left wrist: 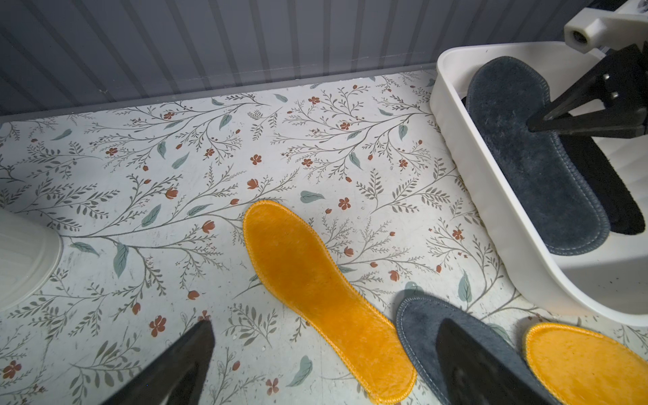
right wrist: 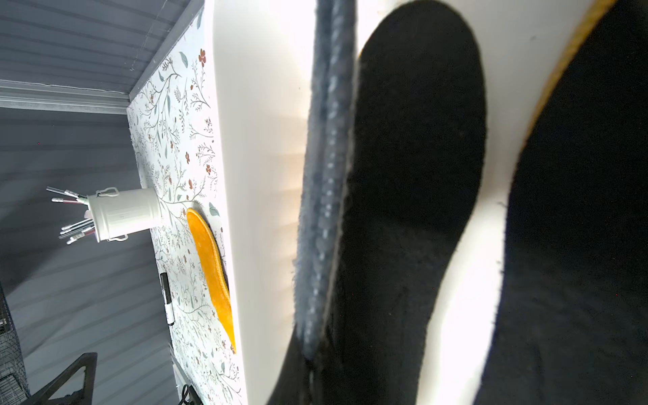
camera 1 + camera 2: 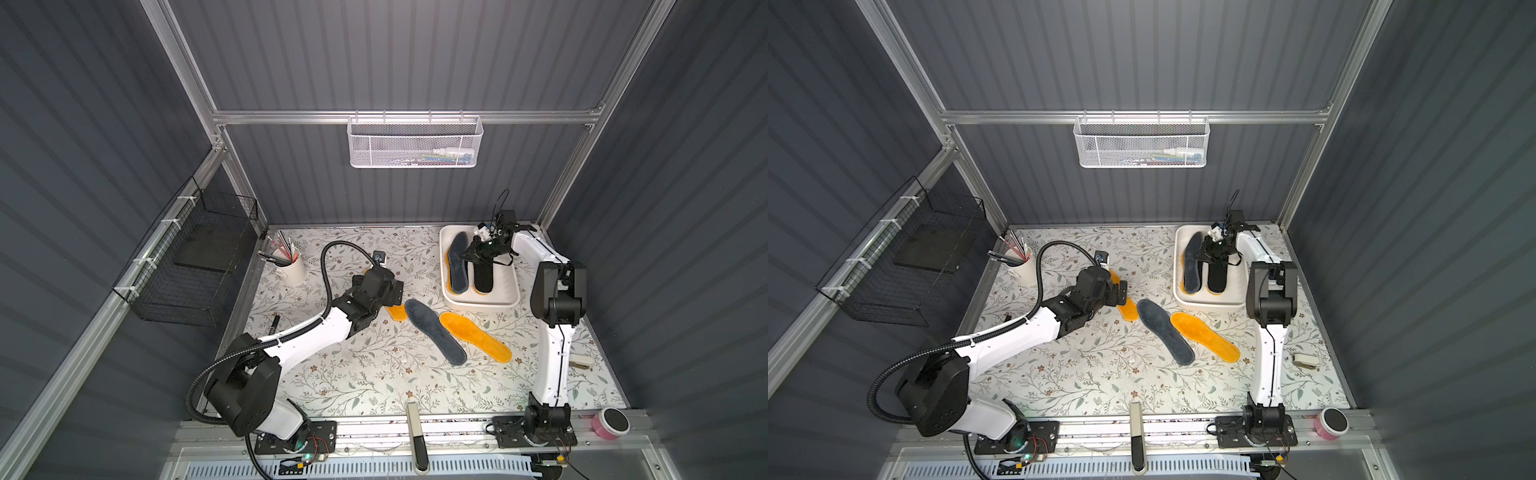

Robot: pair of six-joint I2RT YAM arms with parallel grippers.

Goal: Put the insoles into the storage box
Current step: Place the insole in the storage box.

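Right fingers (image 1: 578, 119) closed, seem to pinch edge of fuzzy grey insole in box (image 3: 457, 262), which overlaps smooth black insole (image 3: 483, 278); orange rims peek beneath. Storage box (image 3: 482, 304): white plastic, low walls, rounded corners, far right on bench (image 3: 353, 374). Left fingers (image 1: 189, 354) wide, empty, over fuzzy orange insole (image 1: 315, 291). Loose grey insole (image 3: 434, 332) and second orange insole (image 3: 476, 336) lie right of it. Judgement: over half done, three left on bench.

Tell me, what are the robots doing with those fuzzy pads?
They're packing the shallow white plastic storage box. The right arm's shut fingers are down at a fuzzy dark grey insole inside it. The left arm's open fingers hover over a fuzzy orange insole on the flowery table.
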